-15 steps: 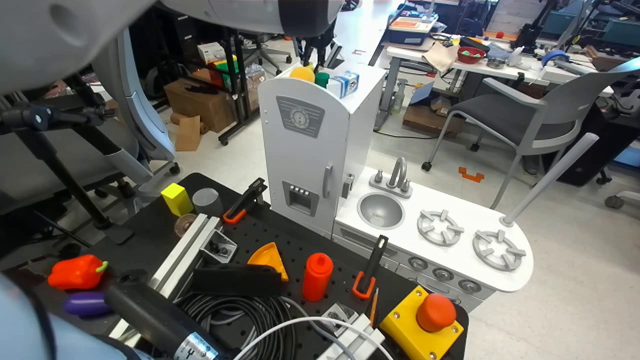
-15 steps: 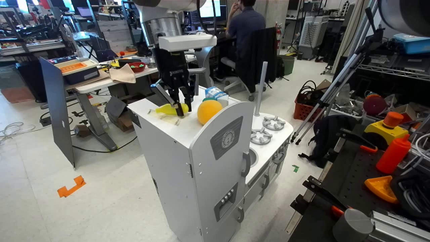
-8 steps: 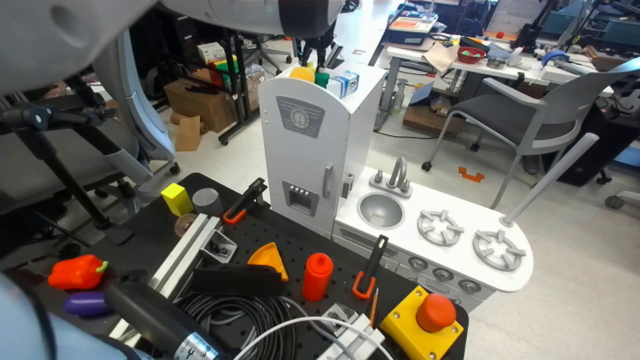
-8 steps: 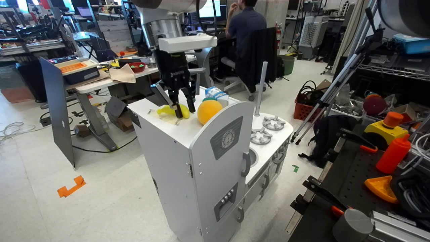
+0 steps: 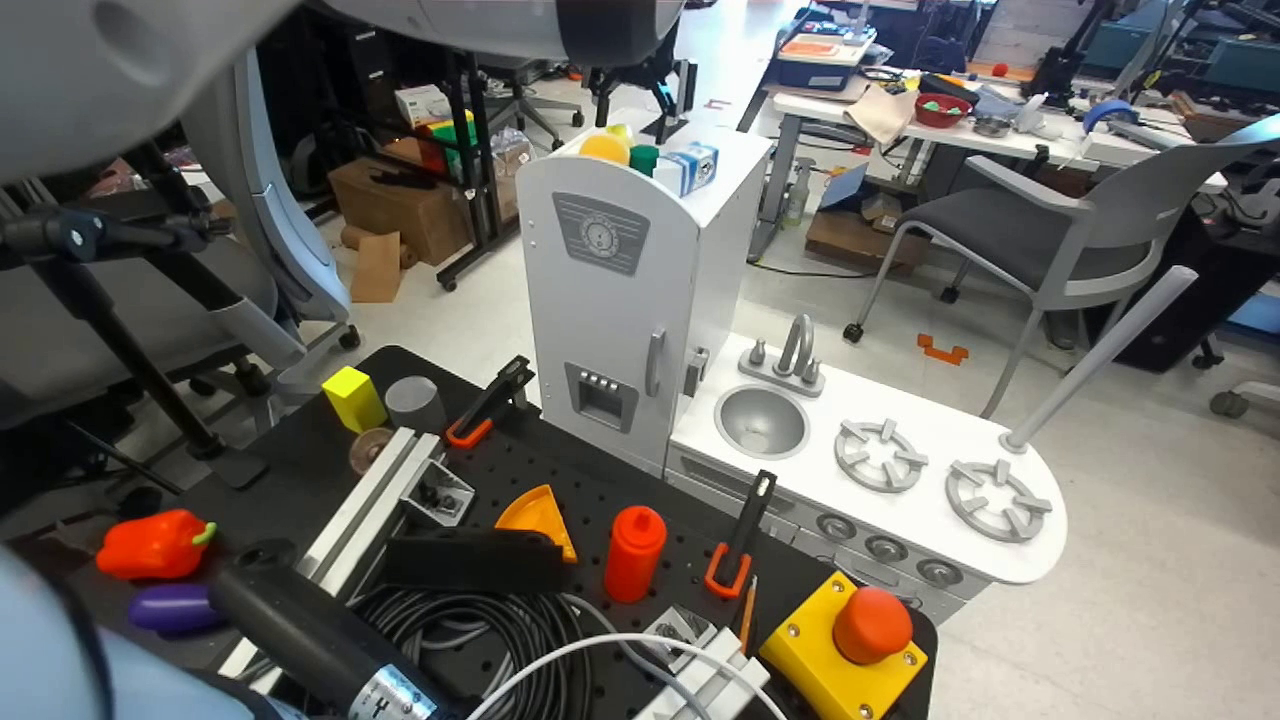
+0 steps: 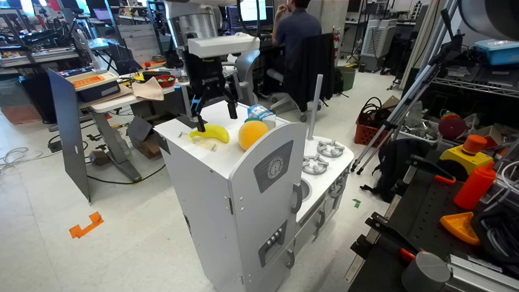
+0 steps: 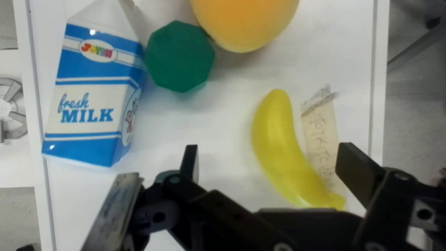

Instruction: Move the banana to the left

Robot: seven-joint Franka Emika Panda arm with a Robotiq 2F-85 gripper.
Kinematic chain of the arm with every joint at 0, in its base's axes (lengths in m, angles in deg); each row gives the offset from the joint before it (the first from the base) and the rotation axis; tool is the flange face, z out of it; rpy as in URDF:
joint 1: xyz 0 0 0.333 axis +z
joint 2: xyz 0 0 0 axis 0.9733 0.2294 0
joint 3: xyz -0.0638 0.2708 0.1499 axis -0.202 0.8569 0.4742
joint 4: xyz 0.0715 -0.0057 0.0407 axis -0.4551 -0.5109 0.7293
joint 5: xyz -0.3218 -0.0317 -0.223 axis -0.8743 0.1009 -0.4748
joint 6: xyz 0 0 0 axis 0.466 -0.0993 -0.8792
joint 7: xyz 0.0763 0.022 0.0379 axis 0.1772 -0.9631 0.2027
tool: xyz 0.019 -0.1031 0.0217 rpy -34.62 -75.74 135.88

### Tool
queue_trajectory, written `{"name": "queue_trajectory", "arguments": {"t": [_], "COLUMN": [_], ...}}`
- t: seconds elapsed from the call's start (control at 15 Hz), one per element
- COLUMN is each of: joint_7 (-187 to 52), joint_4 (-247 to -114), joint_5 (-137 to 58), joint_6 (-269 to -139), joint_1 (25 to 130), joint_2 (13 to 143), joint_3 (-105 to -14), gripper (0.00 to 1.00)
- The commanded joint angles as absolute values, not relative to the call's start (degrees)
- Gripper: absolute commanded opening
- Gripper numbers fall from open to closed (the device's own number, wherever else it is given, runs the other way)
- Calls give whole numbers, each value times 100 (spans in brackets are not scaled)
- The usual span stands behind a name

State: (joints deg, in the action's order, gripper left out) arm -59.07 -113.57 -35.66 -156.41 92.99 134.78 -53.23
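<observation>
The yellow banana [image 7: 278, 146] lies flat on the white top [image 7: 219, 115] of the toy kitchen's tall cabinet [image 6: 198, 182]. My gripper [image 7: 268, 155] stands open above it, jaws wide apart. In the wrist view the banana's lower part shows in the gap between the fingers, touching neither; its stem end is close to the right-hand finger. One fingertip hangs over the stem end of the banana [image 6: 217, 133] in an exterior view. Another exterior view shows only a bit of the banana [image 5: 622, 132] behind the orange ball-like fruit.
A round orange fruit [image 7: 245, 24], a green octagonal piece [image 7: 179, 57] and a blue-and-white milk carton [image 7: 89, 111] share the cabinet top. A handwritten tape label [image 7: 320, 129] is stuck beside the banana. The cabinet's arched front panel [image 6: 279, 154] rises above the top.
A second ago the fingers were closed round the banana. They have since spread wide and the gripper has lifted slightly, leaving the banana lying on the cabinet top.
</observation>
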Motion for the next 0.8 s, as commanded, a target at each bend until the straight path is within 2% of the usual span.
{"name": "queue_trajectory", "arguments": {"t": [0.0, 0.73], "joint_7": [-5880, -5913], "joint_4": [-11345, -11376], "joint_5": [-3733, -3787], "joint_6": [-15776, -15878], "joint_1": [9426, 9359], "joint_2": [13214, 12806], "joint_3": [-5445, -5472], "gripper": [100, 100]}}
